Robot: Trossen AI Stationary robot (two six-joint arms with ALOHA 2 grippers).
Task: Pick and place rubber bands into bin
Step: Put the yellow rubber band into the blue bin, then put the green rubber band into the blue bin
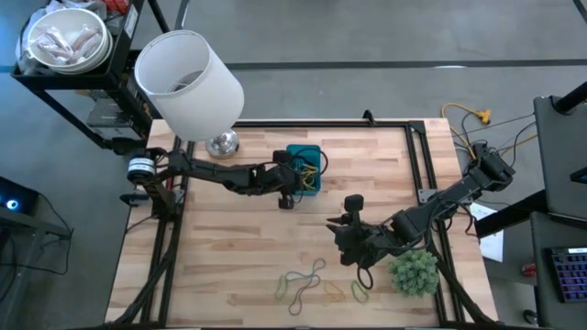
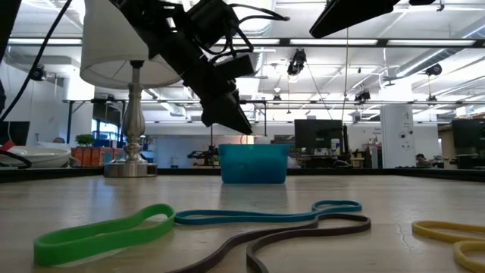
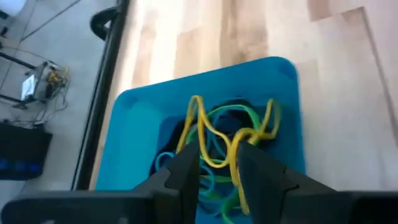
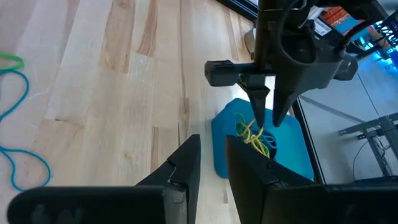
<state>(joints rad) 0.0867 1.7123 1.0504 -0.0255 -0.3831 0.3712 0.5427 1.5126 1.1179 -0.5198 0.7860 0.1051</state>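
Observation:
The blue bin (image 1: pixel 305 170) stands at the table's far middle and holds green, teal and yellow rubber bands (image 3: pixel 231 127). My left gripper (image 3: pixel 219 160) hangs open just above them, fingers slanting down into the bin (image 4: pixel 261 152); in the low view it (image 2: pixel 229 115) hangs over the bin (image 2: pixel 254 163). My right gripper (image 1: pixel 342 235) hovers open with a narrow gap (image 4: pixel 213 155) and nothing in it, above the table right of the middle. More rubber bands (image 1: pixel 310 280) lie flat on the wood near the front edge: green (image 2: pixel 106 231), teal (image 2: pixel 265 217), dark brown (image 2: pixel 303 236) and yellow (image 2: pixel 451 230). My left gripper's fingers stand apart, coming at the bin from above at a slant. A loop of the yellow rubber band (image 3: pixel 217 163) runs across the gap between them and lies against one finger's inner edge (image 3: pixel 237 167). It is not pinched. The band's other loops rest on the bands in the bin.
A large white lampshade (image 1: pixel 190 82) on a metal foot (image 1: pixel 222 143) stands at the far left, close to my left arm. A fuzzy green plant ball (image 1: pixel 415 272) sits near the front right beside my right arm. Bare wood lies between the bin and the loose bands.

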